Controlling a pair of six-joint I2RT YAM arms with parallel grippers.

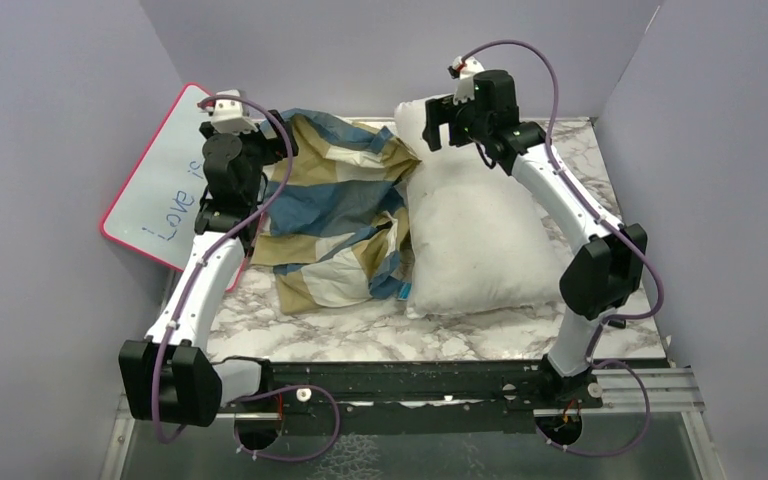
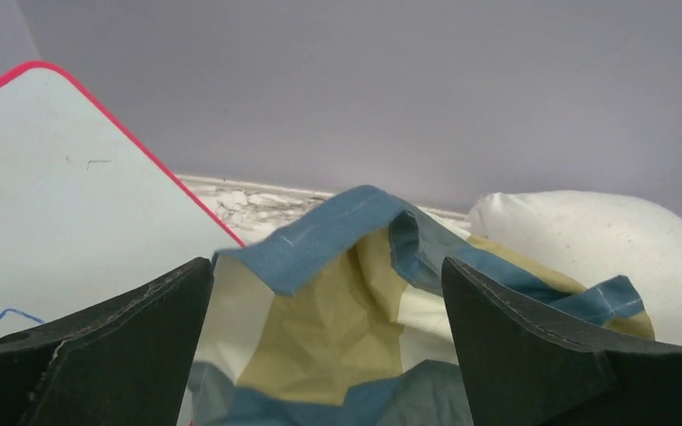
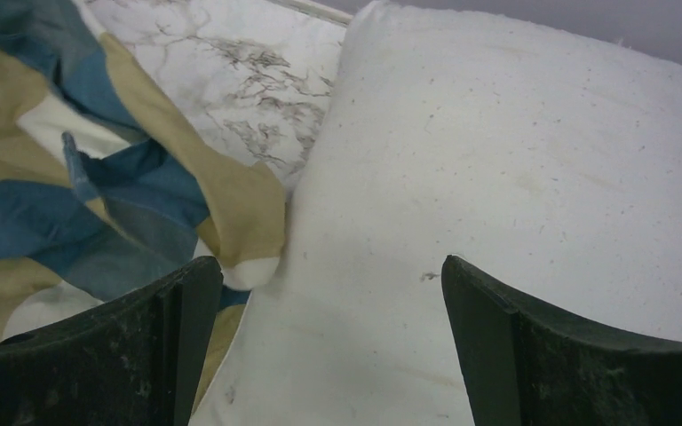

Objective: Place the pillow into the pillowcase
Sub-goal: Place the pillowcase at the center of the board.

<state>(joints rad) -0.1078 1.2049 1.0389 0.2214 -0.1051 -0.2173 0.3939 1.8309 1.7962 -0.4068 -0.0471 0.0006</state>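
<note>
The plump white pillow [image 1: 480, 230] lies lengthwise on the right half of the marble table. The blue, tan and cream checked pillowcase [image 1: 330, 210] lies crumpled to its left, its edge touching the pillow's side. My left gripper [image 1: 272, 145] is open at the pillowcase's far left corner; the fabric [image 2: 337, 311] bunches up between and beyond the fingers, gripped by neither. The pillow's end [image 2: 586, 240] shows at the right. My right gripper [image 1: 440, 125] hovers open over the pillow's far left corner. In the right wrist view the open gripper [image 3: 331, 293] frames bare pillow [image 3: 515, 177], with the pillowcase [image 3: 98, 195] at the left.
A pink-rimmed whiteboard [image 1: 155, 200] with blue writing leans against the left wall, close behind the left arm; it fills the left of the left wrist view [image 2: 53, 204]. Purple walls close in the table [image 1: 360, 335] on three sides. A black rail runs along the near edge.
</note>
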